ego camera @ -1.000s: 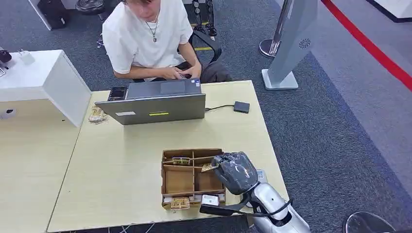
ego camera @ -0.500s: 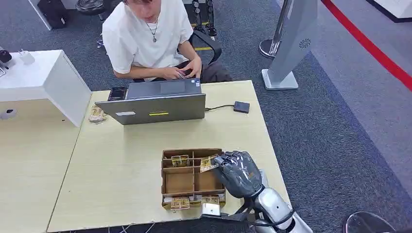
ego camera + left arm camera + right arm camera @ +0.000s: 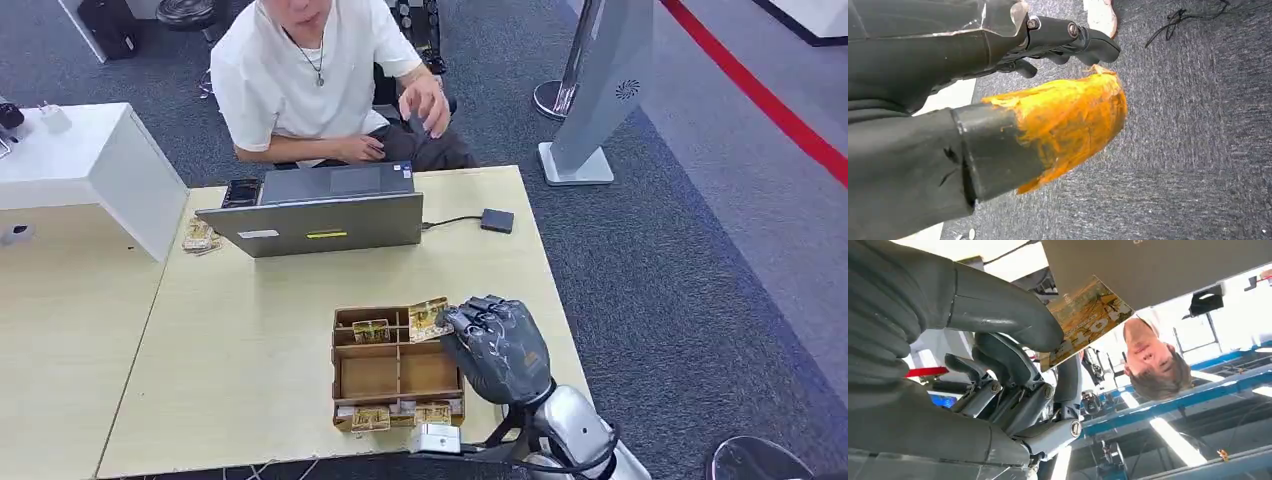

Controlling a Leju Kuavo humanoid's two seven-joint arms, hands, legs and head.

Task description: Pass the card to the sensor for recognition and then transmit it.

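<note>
A gold-printed card (image 3: 430, 318) is pinched between the thumb and fingers of the robot's right hand (image 3: 497, 347), lifted just above the far right corner of a compartmented cardboard box (image 3: 345, 372). In the right wrist view the card (image 3: 1083, 320) sticks out past the thick grey thumb, clearly gripped. More gold cards lie in the box's far compartments and along its near edge.

The box sits near the front edge of a pale wooden table (image 3: 250, 330). Farther back stands an open grey laptop (image 3: 318, 212), and to its right a small black card sensor (image 3: 497, 220) on a cable. A person in a white T-shirt (image 3: 300, 75) sits behind the laptop. To the left is a white desk (image 3: 90, 165). The floor is dark grey carpet (image 3: 680, 280) with a red barrier belt stretched above it at the far right, and a grey floor stand (image 3: 600, 90) rises beyond the table.

The left hand (image 3: 1068, 42) hangs over the carpet wide open, holding nothing.

Compared with half a second ago, the right hand has risen and carried the card up out of the box; the person has raised one hand from the lap.
</note>
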